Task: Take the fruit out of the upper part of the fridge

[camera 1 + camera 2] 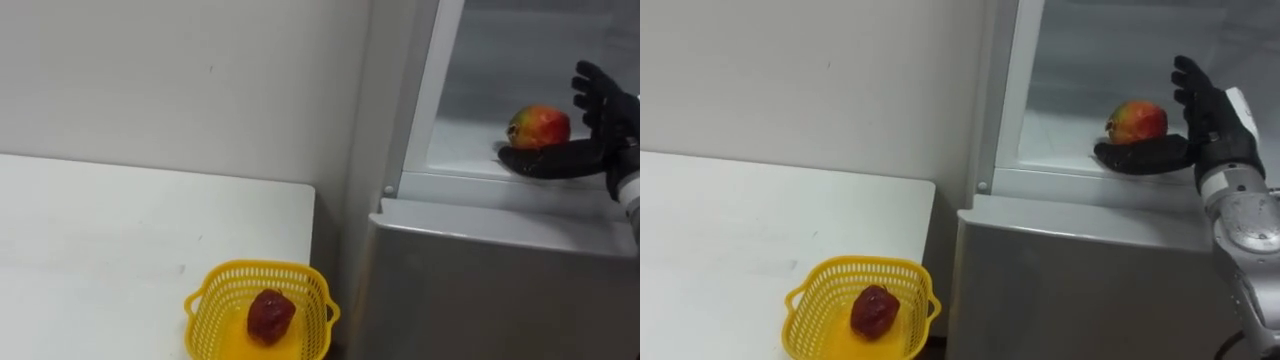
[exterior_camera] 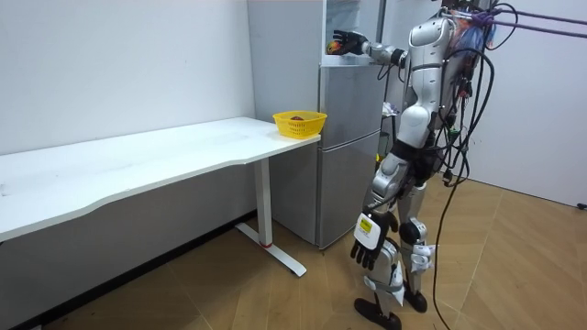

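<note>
A red and yellow mango (image 1: 538, 127) lies on the white shelf of the open upper fridge compartment (image 1: 470, 150). My right hand (image 1: 600, 110) reaches into that compartment and is open. Its thumb stretches along the shelf just in front of the mango, and its straight fingers stand to the mango's right, around it but not closed. In the room view I stand upright facing the fridge (image 2: 348, 147), right arm raised to the top compartment. My left hand (image 2: 367, 243) hangs by my thigh with relaxed fingers.
A yellow plastic basket (image 1: 215, 280) with a dark red fruit (image 1: 270, 315) in it stands at the corner of the white table (image 1: 100, 240), just left of the fridge. The grey lower fridge door (image 1: 500, 290) is closed. A white wall rises behind the table.
</note>
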You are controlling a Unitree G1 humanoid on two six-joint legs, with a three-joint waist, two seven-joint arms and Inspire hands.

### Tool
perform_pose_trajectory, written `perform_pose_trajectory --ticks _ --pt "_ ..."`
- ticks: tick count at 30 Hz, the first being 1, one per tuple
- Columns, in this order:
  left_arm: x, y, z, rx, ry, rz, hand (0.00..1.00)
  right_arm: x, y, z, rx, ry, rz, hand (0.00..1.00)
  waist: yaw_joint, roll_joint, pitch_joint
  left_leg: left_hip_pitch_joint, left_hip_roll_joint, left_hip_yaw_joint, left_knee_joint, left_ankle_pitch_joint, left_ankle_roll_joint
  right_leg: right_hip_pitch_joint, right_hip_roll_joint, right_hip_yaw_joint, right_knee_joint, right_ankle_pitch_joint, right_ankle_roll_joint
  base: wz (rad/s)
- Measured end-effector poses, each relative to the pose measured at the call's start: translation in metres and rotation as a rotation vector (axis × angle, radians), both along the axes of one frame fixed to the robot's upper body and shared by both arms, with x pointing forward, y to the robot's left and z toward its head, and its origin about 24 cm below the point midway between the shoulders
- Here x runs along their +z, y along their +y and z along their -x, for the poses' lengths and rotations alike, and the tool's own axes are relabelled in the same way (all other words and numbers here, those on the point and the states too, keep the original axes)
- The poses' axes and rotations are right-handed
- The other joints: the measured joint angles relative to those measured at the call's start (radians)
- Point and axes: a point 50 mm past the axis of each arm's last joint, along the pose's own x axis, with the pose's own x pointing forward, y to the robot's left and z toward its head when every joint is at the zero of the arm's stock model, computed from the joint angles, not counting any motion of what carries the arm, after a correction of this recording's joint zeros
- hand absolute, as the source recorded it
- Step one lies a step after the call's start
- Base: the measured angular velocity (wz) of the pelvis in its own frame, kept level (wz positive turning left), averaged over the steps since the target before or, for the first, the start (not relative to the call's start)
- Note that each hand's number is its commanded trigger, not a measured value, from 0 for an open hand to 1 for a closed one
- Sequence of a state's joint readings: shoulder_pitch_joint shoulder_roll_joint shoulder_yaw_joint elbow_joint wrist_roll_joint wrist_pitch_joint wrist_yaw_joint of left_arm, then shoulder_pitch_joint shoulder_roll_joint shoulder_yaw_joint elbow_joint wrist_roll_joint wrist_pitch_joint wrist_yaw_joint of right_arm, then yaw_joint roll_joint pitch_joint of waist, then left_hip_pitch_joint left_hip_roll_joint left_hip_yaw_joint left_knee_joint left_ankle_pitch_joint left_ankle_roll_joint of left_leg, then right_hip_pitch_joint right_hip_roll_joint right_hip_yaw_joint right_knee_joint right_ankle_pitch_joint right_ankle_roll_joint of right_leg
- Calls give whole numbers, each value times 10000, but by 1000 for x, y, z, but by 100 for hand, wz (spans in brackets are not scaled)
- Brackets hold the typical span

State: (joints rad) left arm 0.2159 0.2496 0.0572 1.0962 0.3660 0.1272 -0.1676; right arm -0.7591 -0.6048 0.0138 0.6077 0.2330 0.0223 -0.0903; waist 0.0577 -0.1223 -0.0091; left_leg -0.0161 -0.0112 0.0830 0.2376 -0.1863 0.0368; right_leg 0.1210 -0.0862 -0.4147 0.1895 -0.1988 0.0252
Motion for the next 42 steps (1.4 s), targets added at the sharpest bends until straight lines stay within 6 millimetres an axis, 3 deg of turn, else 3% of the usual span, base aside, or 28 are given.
perform_pose_trajectory --ticks 10,42 --pt "0 0 0 9 24 8 0 -8 -5 -1 266 492 -145 0 18 -148 -7 -64 -1 -20 54 -2 2 -21 6 -7 -11 6 -7 0" --pt "3 6 -2 1 -4 -245 0 -7 -25 -2 990 1282 -804 0 142 -20 -3 -110 4 -23 36 13 -2 -72 9 -68 -16 16 -23 0"
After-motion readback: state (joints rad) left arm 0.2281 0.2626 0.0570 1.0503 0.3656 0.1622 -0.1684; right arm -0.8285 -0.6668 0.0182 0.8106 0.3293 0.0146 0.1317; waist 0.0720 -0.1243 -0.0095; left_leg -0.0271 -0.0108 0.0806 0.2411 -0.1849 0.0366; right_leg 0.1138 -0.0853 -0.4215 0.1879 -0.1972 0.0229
